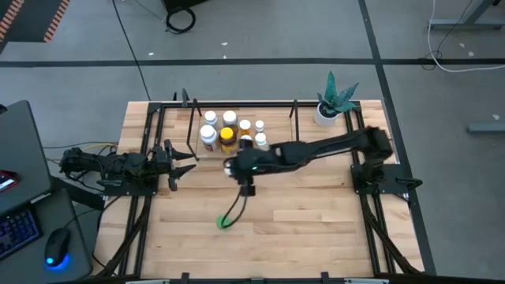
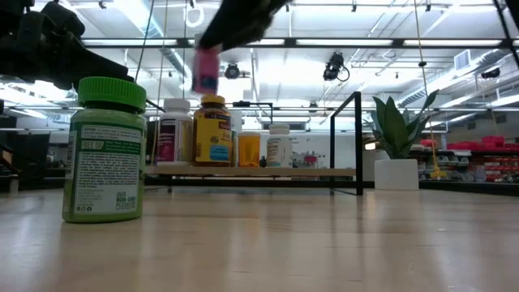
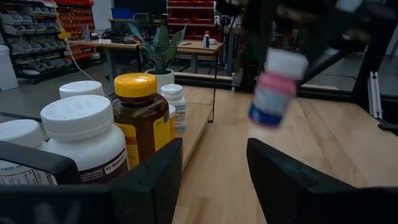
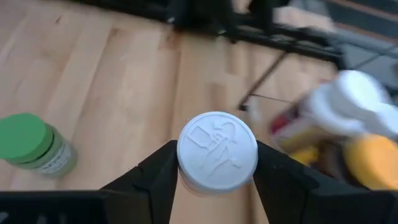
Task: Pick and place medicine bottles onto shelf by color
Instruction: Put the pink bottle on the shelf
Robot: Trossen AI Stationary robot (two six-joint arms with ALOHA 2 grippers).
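Pink bottle point(image 4: 217, 151) between right jaws.

green bottle point(image 2: 104, 151) – green cap, white-capped pink-labelled bottle point(image 3: 275, 88), amber bottle point(image 3: 141, 119) – yellow cap, light wood table point(image 1: 316, 213)

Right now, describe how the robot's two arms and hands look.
Both arms are dark, jointed links. The right hand has two flat black fingers; the left hand likewise, broad and matte. Black cables trail from the left arm. A green light glows near the right wrist.
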